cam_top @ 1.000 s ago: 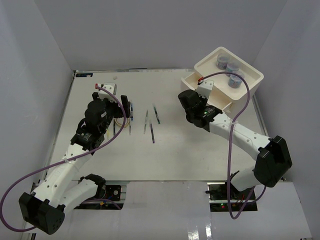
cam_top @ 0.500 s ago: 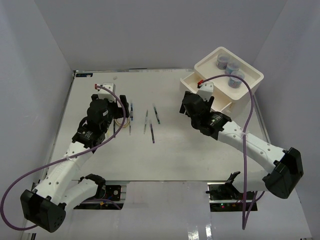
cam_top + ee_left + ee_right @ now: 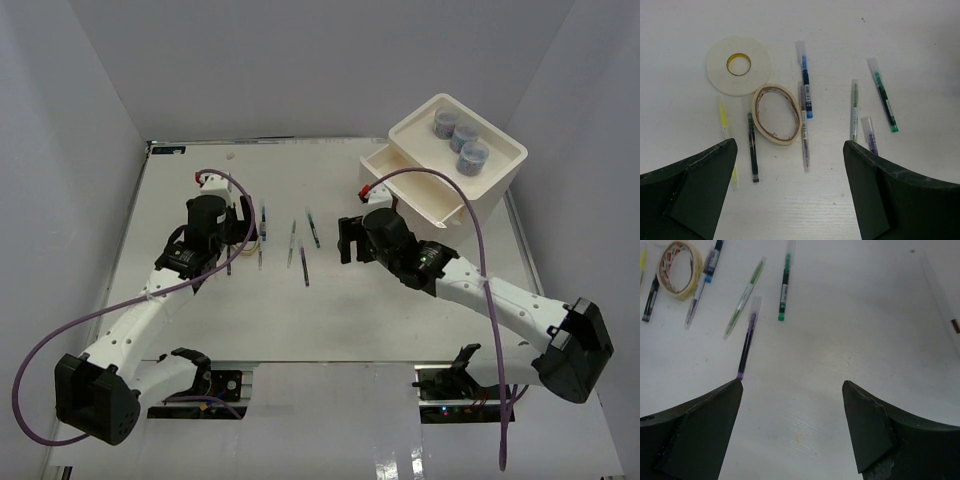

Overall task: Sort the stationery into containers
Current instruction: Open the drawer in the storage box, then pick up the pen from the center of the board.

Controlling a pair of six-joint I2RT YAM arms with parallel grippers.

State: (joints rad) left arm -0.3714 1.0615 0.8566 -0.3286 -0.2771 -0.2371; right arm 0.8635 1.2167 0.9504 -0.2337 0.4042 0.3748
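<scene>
**A:** Which step are we on?

**B:** We judge it's the pick-up step, since nothing is carried yet. We'll place everything from the tan loop (image 3: 775, 140). The white drawer box (image 3: 500, 160) stands well to the loop's right, at the far corner of the counter (image 3: 400, 300), with its top drawer (image 3: 415, 192) pulled open.

**A:** And our tools?

**B:** Both are spread wide and grip nothing. Our left tool (image 3: 789, 145) hangs directly over the tan loop. Our right tool (image 3: 792, 384) hovers above bare counter to the loop's right, between it and the box.

**A:** What lies around the loop?

**B:** The white tape ring (image 3: 739, 65) lies at its far-left edge, touching or nearly so. Three jars (image 3: 459, 138) sit in the box's recessed top, well apart from the loop. A yellow pen (image 3: 726, 130) and a black pen (image 3: 753, 147) lie just left of the loop, and a blue pen (image 3: 805, 82) lies against its right edge. The light-green pen (image 3: 854, 110), green pen (image 3: 883, 95) and purple pen (image 3: 747, 340) lie farther right.

**A:** So what comes next?

**B:** We'd take the purple pen. Its tip lies just beside one finger (image 3: 700, 430) of our right tool, not between the two. The tool must shift toward the loop, drop to the counter, straddle the thin barrel crosswise and close squarely. We expect a pen that slim to roll or slip easily.
</scene>
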